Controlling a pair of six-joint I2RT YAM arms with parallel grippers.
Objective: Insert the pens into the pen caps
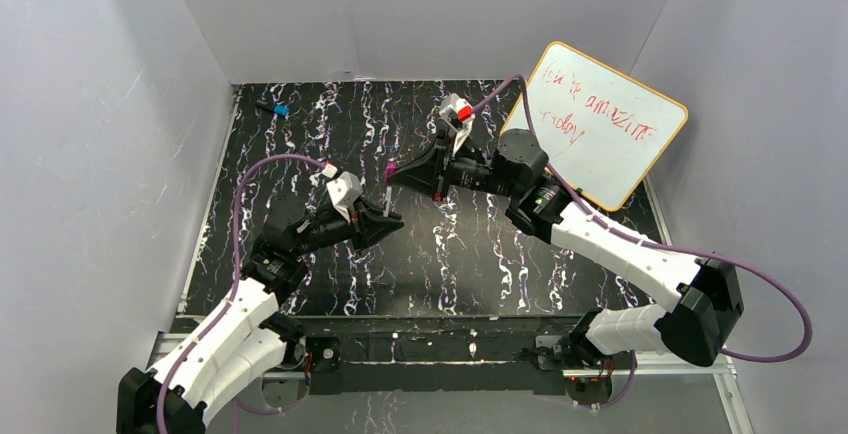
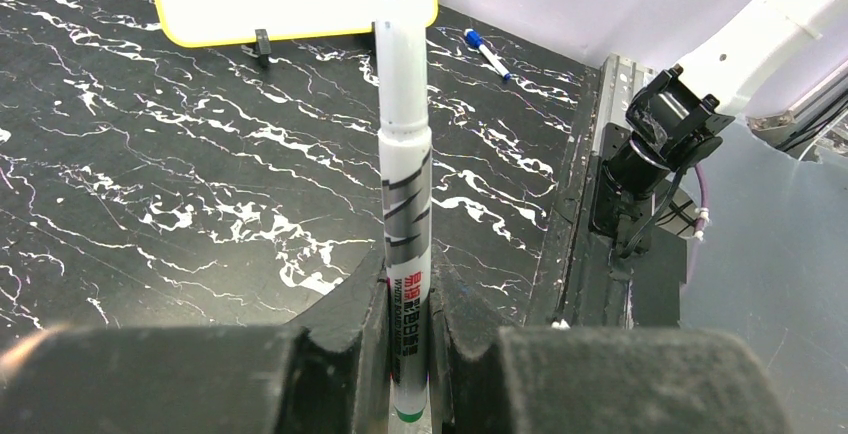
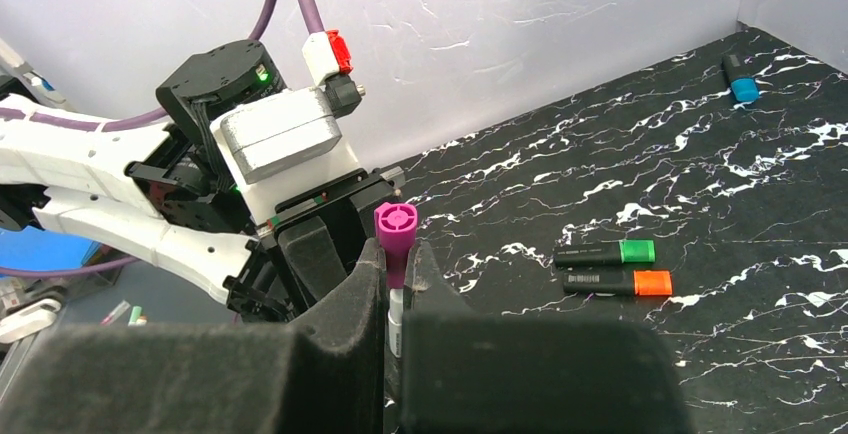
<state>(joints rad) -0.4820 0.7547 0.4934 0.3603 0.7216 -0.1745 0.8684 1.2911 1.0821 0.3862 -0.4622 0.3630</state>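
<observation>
I count: one white pen (image 2: 404,154), one purple cap (image 3: 395,229), two stubby black markers: green-ended marker (image 3: 604,252), orange-ended marker (image 3: 616,282). Also one blue-ended marker (image 3: 741,77), one thin blue-capped pen (image 2: 487,52), one whiteboard (image 1: 600,119).

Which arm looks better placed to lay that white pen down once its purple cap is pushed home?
Probably the left. The left gripper clamps the white pen by its barrel, upright, while the right gripper only pinches the purple cap at its tip and could simply let go.

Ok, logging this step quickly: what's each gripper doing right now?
Left gripper: shut on the white pen.
Right gripper: shut on the purple cap.
</observation>
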